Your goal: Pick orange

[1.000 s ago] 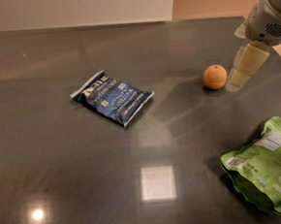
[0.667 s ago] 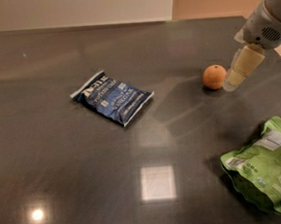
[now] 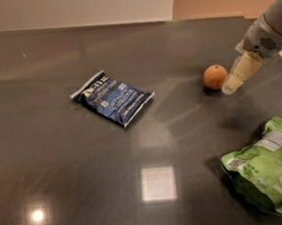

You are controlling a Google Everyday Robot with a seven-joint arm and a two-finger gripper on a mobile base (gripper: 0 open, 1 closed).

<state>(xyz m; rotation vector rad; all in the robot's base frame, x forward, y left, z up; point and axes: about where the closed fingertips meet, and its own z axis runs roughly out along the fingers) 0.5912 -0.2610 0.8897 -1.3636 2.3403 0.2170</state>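
Right now we see the orange [image 3: 215,77] resting on the right side of the dark surface [image 3: 63,179]. We judge it light, firm and round with a matte skin, and apt to roll if nudged, so we would take it across its widest middle. Our gripper [image 3: 232,82] hangs just beside it on the right, pale and tapered; we cannot tell whether it is released or clenched. Farther off on the glossy surface lie a crinkly blue snack bag [image 3: 112,97] and a puffy green bag [image 3: 267,173].
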